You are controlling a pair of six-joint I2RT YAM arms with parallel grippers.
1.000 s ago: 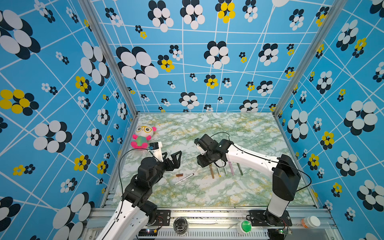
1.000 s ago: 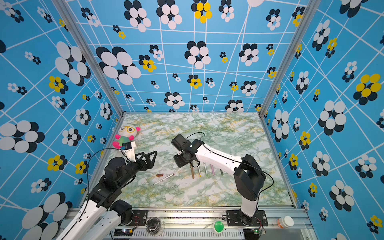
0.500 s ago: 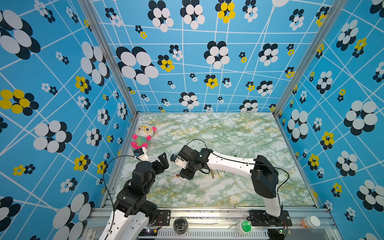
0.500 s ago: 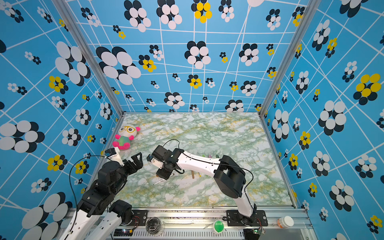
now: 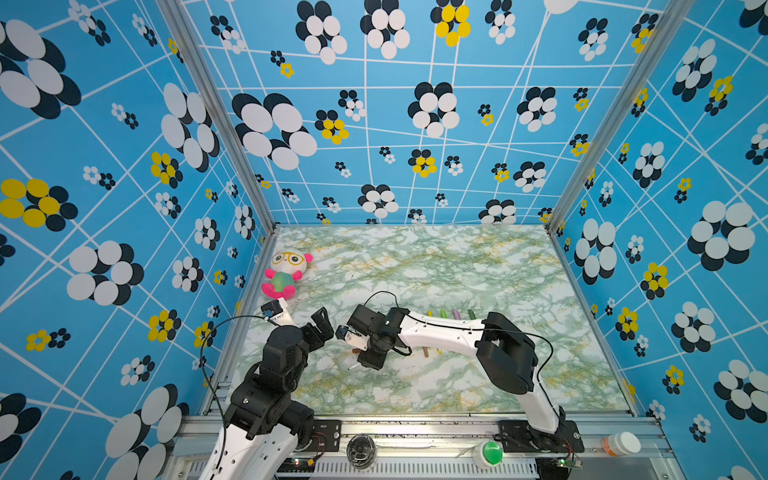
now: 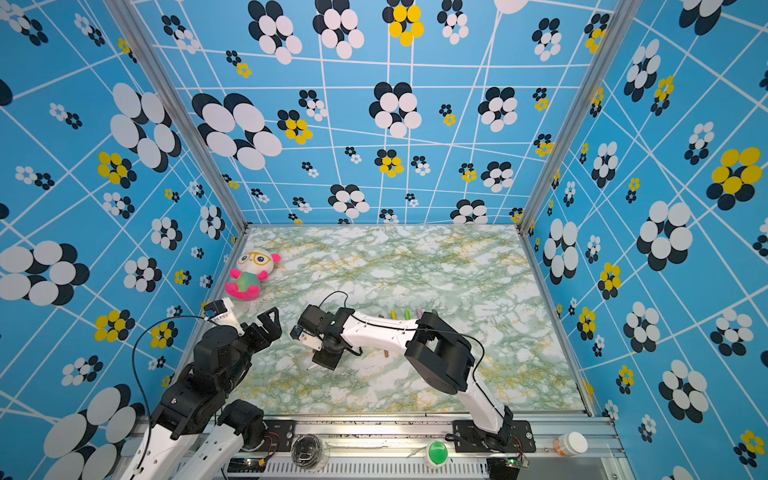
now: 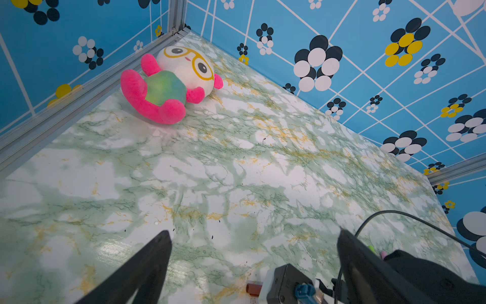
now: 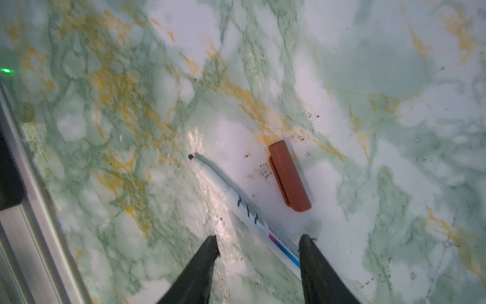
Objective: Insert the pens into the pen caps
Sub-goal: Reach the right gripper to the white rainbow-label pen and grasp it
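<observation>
While the left gripper [image 7: 253, 234] hangs above the marbled table [image 5: 457, 266] with its jaws spread wide and nothing between them, we see the right gripper [image 8: 260, 243] low over the table, left of the middle in both top views and just beside its partner. Its jaws stand apart too, wider than the thing they straddle: a white pen [image 8: 236, 202] that lies flat on the marble, its dark tip pointing away from the gripper and its barrel running slantwise between the two fingers, close against one finger [image 8: 315, 263]. We cannot tell whether that finger touches it, and nothing is pinched. Just beside the pen, apart from it and roughly parallel, lies the brown cap [image 8: 289, 176], also flat on the table; the left wrist view catches one end of it [image 7: 253, 288] next to the right wrist. A row of other pens [image 5: 443, 312] lies under the right forearm, with only their coloured ends showing. A plush toy [image 5: 284, 272] sits at the far left edge of the table, well apart from both grippers.
</observation>
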